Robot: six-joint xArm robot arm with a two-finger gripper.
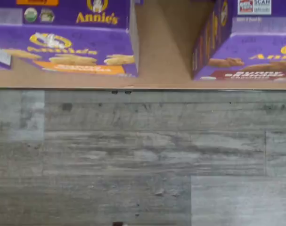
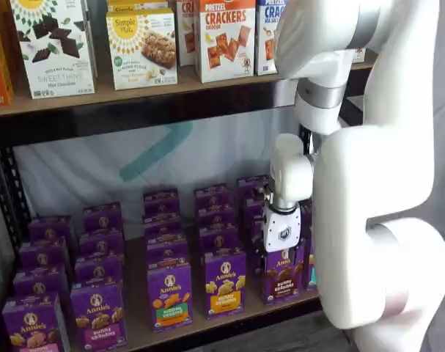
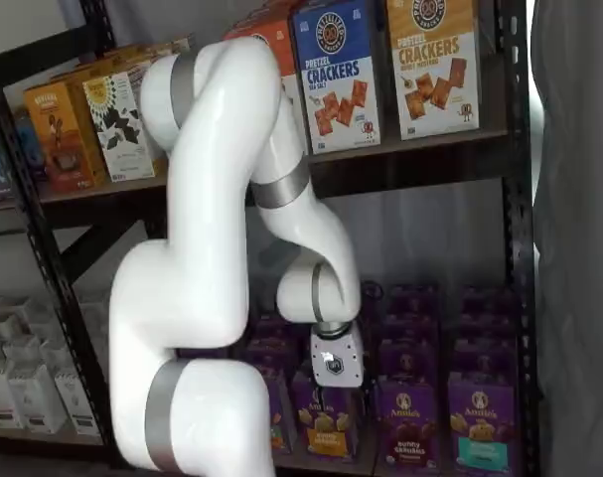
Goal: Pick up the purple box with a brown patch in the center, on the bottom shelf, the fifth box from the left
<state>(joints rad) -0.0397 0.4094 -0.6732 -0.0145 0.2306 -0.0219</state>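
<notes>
White arm (image 2: 369,191) fills the front of the rack in both shelf views, elbow bulging toward the cameras and the wrist dropping down to the bottom shelf (image 2: 229,315), that tan board with its black rail along the front edge. Up above the bottom shelf, a higher board carries the cracker boxes (image 2: 222,37), red and blue pretzel crackers lined up beside pale cookie cartons. Down on the bottom shelf it's a sea of purple Annie's cartons standing in rows front to back. The claw (image 2: 282,236), white body showing, hangs out in front of the front row there; its black fingers are not clearly seen in either shelf view, hidden against the cartons, so from the pictures alone I cannot see the gap, though it stands at its widest and nothing is held in it. The purple box (image 2: 282,275), brown band and dark bunny cookies on its face, stands upright at the front edge of the bottom shelf, behind the claw and off to its right, and just beside it the orange-banded carton (image 2: 224,282). From the wrist view, the purple box (image 1: 249,52) sits apart from that orange-banded neighbour (image 1: 69,47), bare shelf board between them, and grey plank floor (image 1: 143,160) lies beyond the shelf's front edge.
</notes>
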